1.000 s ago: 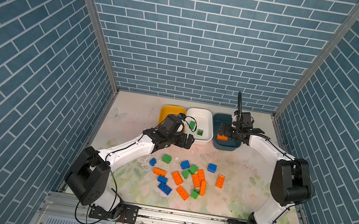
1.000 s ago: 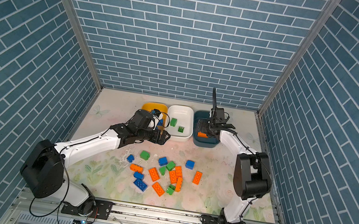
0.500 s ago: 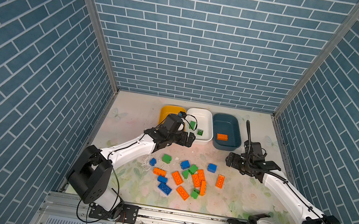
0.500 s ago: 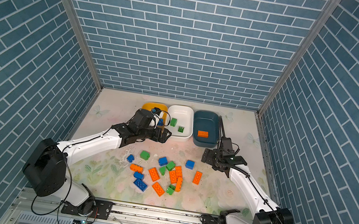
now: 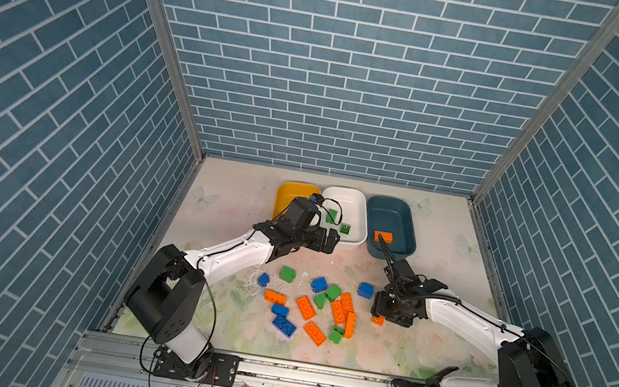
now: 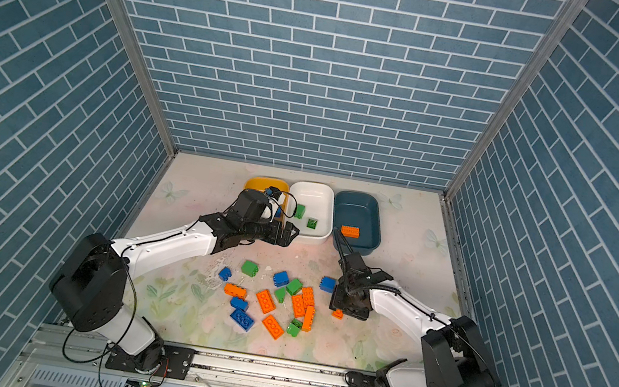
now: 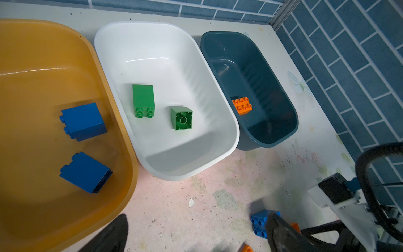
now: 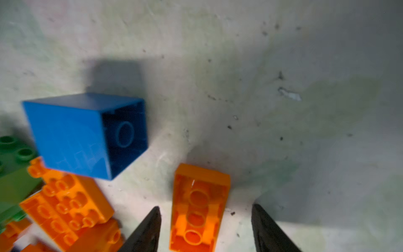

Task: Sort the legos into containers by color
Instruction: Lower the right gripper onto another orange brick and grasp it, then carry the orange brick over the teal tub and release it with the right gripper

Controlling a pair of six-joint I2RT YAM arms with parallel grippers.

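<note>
Beyond the spread left gripper [image 7: 196, 224]: glossy rounded yellow tub [image 7: 43, 43], two blue bricks [image 7: 84, 121]; white tub [image 7: 152, 43], two green bricks [image 7: 143, 100]; teal tub [image 7: 250, 65], one studded orange brick [image 7: 242, 105]. Right gripper [image 8: 205, 208] likewise spread.

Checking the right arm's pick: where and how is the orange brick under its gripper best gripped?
Take the orange brick across its two long side walls, mid-length, coming straight down. It lies flat, hollow underside up, clear of the other bricks, so both long sides are free; the right gripper has its jaws either side.
</note>
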